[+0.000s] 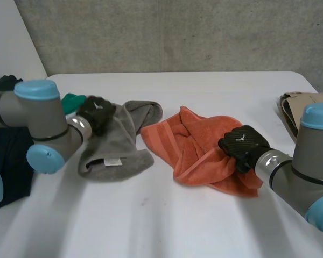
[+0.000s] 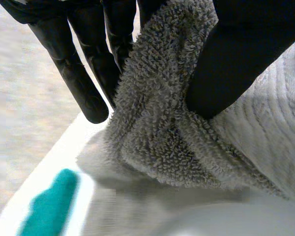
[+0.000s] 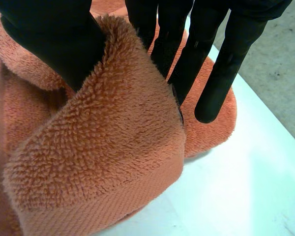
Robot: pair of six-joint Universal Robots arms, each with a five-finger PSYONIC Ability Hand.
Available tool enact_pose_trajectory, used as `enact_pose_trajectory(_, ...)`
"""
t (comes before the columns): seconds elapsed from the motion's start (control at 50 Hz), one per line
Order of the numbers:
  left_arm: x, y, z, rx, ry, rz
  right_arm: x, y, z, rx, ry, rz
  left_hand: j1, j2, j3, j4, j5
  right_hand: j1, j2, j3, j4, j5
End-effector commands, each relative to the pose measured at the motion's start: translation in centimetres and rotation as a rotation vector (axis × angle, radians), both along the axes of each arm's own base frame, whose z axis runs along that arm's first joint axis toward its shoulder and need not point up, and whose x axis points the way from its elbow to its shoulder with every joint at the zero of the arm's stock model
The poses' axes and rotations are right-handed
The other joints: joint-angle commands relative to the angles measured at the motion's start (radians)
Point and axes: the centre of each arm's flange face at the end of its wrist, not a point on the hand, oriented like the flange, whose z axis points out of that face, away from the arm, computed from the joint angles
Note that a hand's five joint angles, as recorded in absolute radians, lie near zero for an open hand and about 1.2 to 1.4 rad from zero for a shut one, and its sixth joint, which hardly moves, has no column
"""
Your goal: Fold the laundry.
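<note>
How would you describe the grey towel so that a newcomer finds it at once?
On the white table, look left of centre. The grey towel lies crumpled, one end pinched in the left hand. Unlike the orange towel beside it, it shows a small white label.

Beige cardboard box cut off; green item [image 1: 70,101] half hidden.

Two terry towels lie on the one white tabletop [image 1: 167,220]: one grey terry towel [image 1: 116,145] and one orange terry towel [image 1: 196,145]. Three other items sit at its edges: one teal cloth [image 1: 72,100], one beige cardboard box and one dark navy heap [image 1: 11,156], whose separate pieces cannot be counted. Two black hands show, the left hand [image 1: 97,114] and the right hand [image 1: 242,144], one on each towel.
</note>
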Motion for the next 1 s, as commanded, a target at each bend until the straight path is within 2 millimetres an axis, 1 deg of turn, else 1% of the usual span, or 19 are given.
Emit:
enact_pose_trajectory(0.02,5.2,-4.9,12.3,-0.455,0.128,0.31,-0.2,-0.3,0.5,-0.024,-0.009,-0.009,0.3,0.204,0.223,0.199,0.289,0.285,0.223,0.207,0.2,0.241)
enact_pose_trajectory(0.08,7.7,-5.9,16.3,-0.604,0.176,0.426,-0.1,-0.2,0.6,-0.029,-0.012,-0.006,0.3,0.204,0.223,0.199,0.289,0.285,0.223,0.207,0.2,0.241)
enact_pose_trajectory(0.1,9.1,-6.4,18.1,-0.67,0.192,0.491,0.0,-0.1,0.6,-0.03,-0.014,-0.002,0.3,0.204,0.223,0.199,0.289,0.285,0.223,0.207,0.2,0.241)
enact_pose_trajectory(0.16,10.4,-6.7,19.0,-0.697,0.182,0.533,0.1,0.2,0.6,-0.03,-0.014,0.004,0.3,0.204,0.223,0.199,0.289,0.285,0.223,0.207,0.2,0.241)
enact_pose_trajectory(0.22,10.9,-7.1,17.5,-0.647,0.125,0.53,0.2,0.4,0.8,-0.033,-0.018,0.009,0.3,0.204,0.223,0.199,0.289,0.285,0.223,0.207,0.2,0.241)
enact_pose_trajectory(0.28,10.9,-7.1,15.0,-0.565,0.078,0.517,0.2,0.4,1.1,-0.038,-0.027,0.01,0.3,0.204,0.223,0.199,0.289,0.285,0.223,0.207,0.2,0.241)
enact_pose_trajectory(0.3,10.6,-6.8,13.5,-0.516,0.063,0.5,0.2,0.5,1.3,-0.042,-0.032,0.011,0.3,0.204,0.223,0.199,0.289,0.285,0.223,0.207,0.2,0.241)
enact_pose_trajectory(0.32,10.5,-6.6,12.8,-0.494,0.057,0.486,0.2,0.5,1.4,-0.045,-0.033,0.01,0.14,0.045,0.063,0.04,0.13,0.285,0.223,0.207,0.2,0.241)
enact_pose_trajectory(0.36,9.7,-6.0,11.1,-0.444,0.035,0.44,0.3,0.6,1.7,-0.051,-0.038,0.015,-0.422,-0.517,-0.499,-0.523,-0.432,0.285,0.223,0.207,0.2,0.241)
enact_pose_trajectory(0.38,8.8,-5.1,9.6,-0.397,0.016,0.386,0.2,0.7,1.9,-0.054,-0.041,0.016,-0.922,-1.017,-0.999,-1.023,-0.932,0.285,0.223,0.207,0.2,0.241)
enact_pose_trajectory(0.46,7.1,-2.5,7.2,-0.326,-0.03,0.272,0.2,0.8,2.6,-0.072,-0.051,0.02,-0.922,-1.017,-0.999,-1.023,-0.932,0.285,0.223,0.207,0.2,0.241)
enact_pose_trajectory(0.6,4.5,2.8,5.6,-0.238,-0.022,0.16,0.0,1.3,4.1,-0.092,-0.057,0.026,-0.922,-1.017,-0.999,-1.023,-0.932,0.285,0.223,0.207,0.2,0.241)
enact_pose_trajectory(0.68,1.4,6.6,4.1,-0.155,0.031,-0.014,-0.3,2.1,5.7,-0.078,-0.072,0.047,-0.922,-1.017,-0.999,-1.023,-0.932,0.285,0.223,0.207,0.2,0.241)
enact_pose_trajectory(0.74,-0.3,8.3,3.2,-0.102,0.061,-0.109,-0.3,2.6,6.8,-0.077,-0.091,0.069,-0.922,-1.017,-0.999,-1.023,-0.932,0.285,0.223,0.207,0.2,0.241)
enact_pose_trajectory(0.82,-2.4,10.6,2.1,-0.006,0.106,-0.214,0.1,3.8,9.5,-0.086,-0.169,0.109,-0.922,-1.017,-0.999,-1.023,-0.932,0.285,0.223,0.207,0.2,0.241)
enact_pose_trajectory(0.84,-3.0,11.3,1.9,0.026,0.124,-0.229,0.5,4.3,11.1,-0.101,-0.227,0.123,-0.922,-1.017,-0.999,-1.023,-0.932,0.285,0.223,0.207,0.2,0.241)
enact_pose_trajectory(0.9,-4.0,12.3,1.5,0.076,0.152,-0.241,1.0,4.9,13.6,-0.121,-0.331,0.135,-0.922,-1.017,-0.999,-1.023,-0.932,0.285,0.223,0.207,0.2,0.241)
enact_pose_trajectory(0.92,-4.6,12.8,1.2,0.102,0.171,-0.239,1.2,5.4,15.1,-0.134,-0.393,0.144,-0.922,-1.017,-0.999,-1.023,-0.932,0.285,0.223,0.207,0.2,0.241)
enact_pose_trajectory(1.0,-5.9,13.5,0.2,0.161,0.221,-0.207,1.4,6.7,18.3,-0.14,-0.519,0.177,-0.922,-1.017,-0.999,-1.023,-0.932,0.285,0.223,0.207,0.2,0.241)
